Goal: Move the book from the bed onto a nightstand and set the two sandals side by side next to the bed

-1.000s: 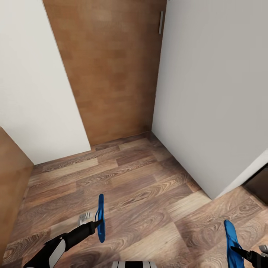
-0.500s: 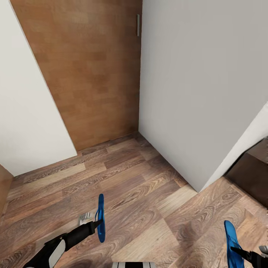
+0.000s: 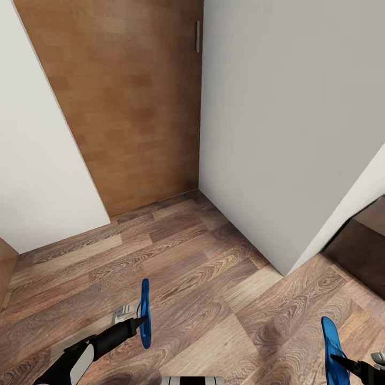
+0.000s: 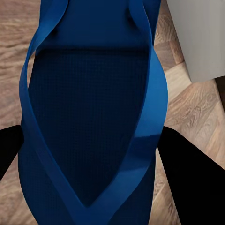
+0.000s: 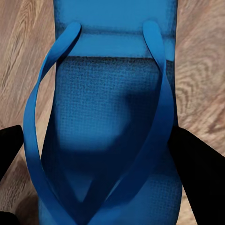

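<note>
Each of my grippers carries one bright blue sandal above the wood floor. In the head view my left gripper (image 3: pixel 140 321) is shut on the edge of the left sandal (image 3: pixel 144 312), which stands on its side. At the lower right my right gripper (image 3: pixel 342 362) is shut on the other sandal (image 3: pixel 332 342). The left wrist view shows the sandal's sole and straps (image 4: pixel 89 112) between the black fingers (image 4: pixel 192 178). The right wrist view shows the other sandal (image 5: pixel 112 117) between its black fingers (image 5: pixel 197 164). The book and bed are out of view.
A brown door (image 3: pixel 133 101) stands ahead between a white wall (image 3: pixel 37 160) at the left and a white wall corner (image 3: pixel 289 133) jutting in at the right. Past that corner a dark brown surface (image 3: pixel 363 256) shows. Wood-plank floor (image 3: pixel 203 278) lies open in front.
The whole view swung over the last second, so door and walls shifted left and more dark surface shows at the right. Both sandals stay held in the same pose.
</note>
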